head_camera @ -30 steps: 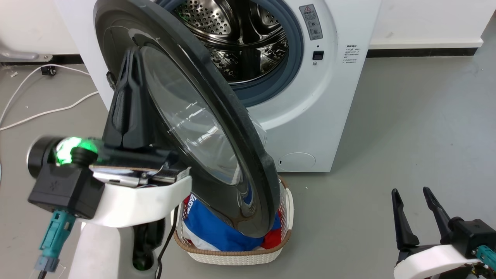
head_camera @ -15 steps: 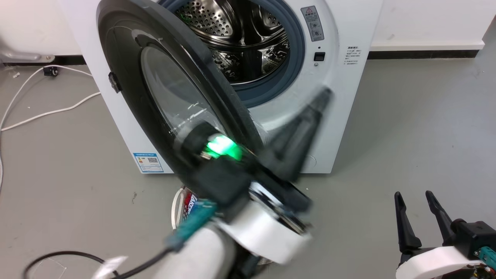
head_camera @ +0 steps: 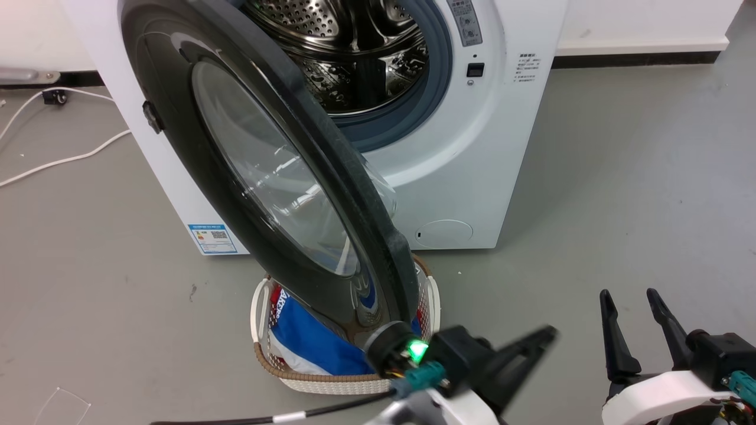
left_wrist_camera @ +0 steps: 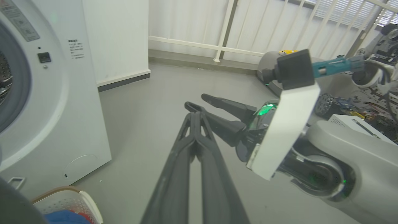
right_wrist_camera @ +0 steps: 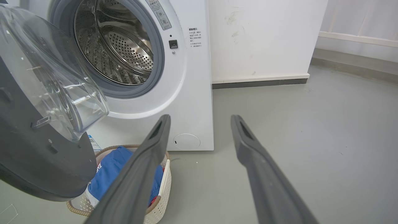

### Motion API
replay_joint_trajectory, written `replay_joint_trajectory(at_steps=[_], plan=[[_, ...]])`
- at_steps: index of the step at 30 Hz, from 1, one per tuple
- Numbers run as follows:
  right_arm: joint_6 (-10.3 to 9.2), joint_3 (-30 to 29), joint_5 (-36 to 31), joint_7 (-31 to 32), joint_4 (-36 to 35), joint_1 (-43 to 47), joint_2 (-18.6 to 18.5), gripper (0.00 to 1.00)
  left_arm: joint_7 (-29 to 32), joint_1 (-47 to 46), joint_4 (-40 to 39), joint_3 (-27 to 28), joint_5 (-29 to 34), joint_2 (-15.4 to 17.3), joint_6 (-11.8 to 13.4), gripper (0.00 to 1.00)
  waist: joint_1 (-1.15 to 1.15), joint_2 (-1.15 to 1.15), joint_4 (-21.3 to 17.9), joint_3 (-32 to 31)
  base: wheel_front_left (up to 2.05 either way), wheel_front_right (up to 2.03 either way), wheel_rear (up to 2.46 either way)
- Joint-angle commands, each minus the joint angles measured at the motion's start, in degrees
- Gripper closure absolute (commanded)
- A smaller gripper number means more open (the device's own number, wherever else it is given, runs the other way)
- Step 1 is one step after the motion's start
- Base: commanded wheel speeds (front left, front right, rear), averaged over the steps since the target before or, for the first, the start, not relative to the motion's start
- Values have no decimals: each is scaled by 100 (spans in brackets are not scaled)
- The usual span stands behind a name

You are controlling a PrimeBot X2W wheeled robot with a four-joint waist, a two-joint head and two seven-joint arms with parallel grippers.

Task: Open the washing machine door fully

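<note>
The white washing machine (head_camera: 472,177) (right_wrist_camera: 189,93) (left_wrist_camera: 62,109) shows its steel drum. Its glossy black washing machine door (head_camera: 277,177) (right_wrist_camera: 37,149) stands swung out toward me, the clear bowl window facing the drum. My left gripper (head_camera: 546,333) (left_wrist_camera: 194,114) is shut on nothing; it sits low, below the door's lower edge, points right and touches nothing. My right gripper (head_camera: 629,295) (right_wrist_camera: 200,118) (left_wrist_camera: 195,100) hangs open and empty at the lower right, well away from the door.
A white woven basket (head_camera: 331,383) (right_wrist_camera: 161,186) (left_wrist_camera: 77,196) with blue and red laundry sits on the floor under the door's free edge. White cables (head_camera: 59,159) lie on the floor at left. Equipment clutter (left_wrist_camera: 357,105) stands to the right. Grey floor stretches right of the machine.
My left gripper left the door's outer face and swept down and right to the bottom middle. The door stays at about the same angle. The camera shifted slightly. The right gripper stayed still.
</note>
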Motion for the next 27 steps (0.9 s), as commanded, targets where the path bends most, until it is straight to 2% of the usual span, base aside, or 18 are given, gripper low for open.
replay_joint_trajectory(at_steps=[1, 10, 21, 24, 27], plan=[[0, -11, 12, -42, 37, -107, 17, 0, -79, -5, 207, 144, 54, 85, 125, 100, 0, 0, -15, 48, 0, 0, 0], [0, 74, -10, -104, 157, -272, 17, 0, -515, -396, 1102, 884, 0, 189, 520, 100, 0, 0, -83, 153, 0, 0, 0], [1, 178, 38, -155, 249, -298, 17, 0, -700, -422, 1584, 1123, -133, 166, 725, 100, 0, 0, -107, 139, 0, 0, 0], [0, 211, 57, -154, 259, -324, 17, 0, -783, -341, 1592, 1191, -104, 255, 807, 100, 0, 0, -84, 138, 0, 0, 0], [0, 181, 70, -169, 269, -327, 17, 0, -836, -185, 1519, 1252, -59, 481, 916, 100, 0, 0, 6, 97, 0, 0, 0]])
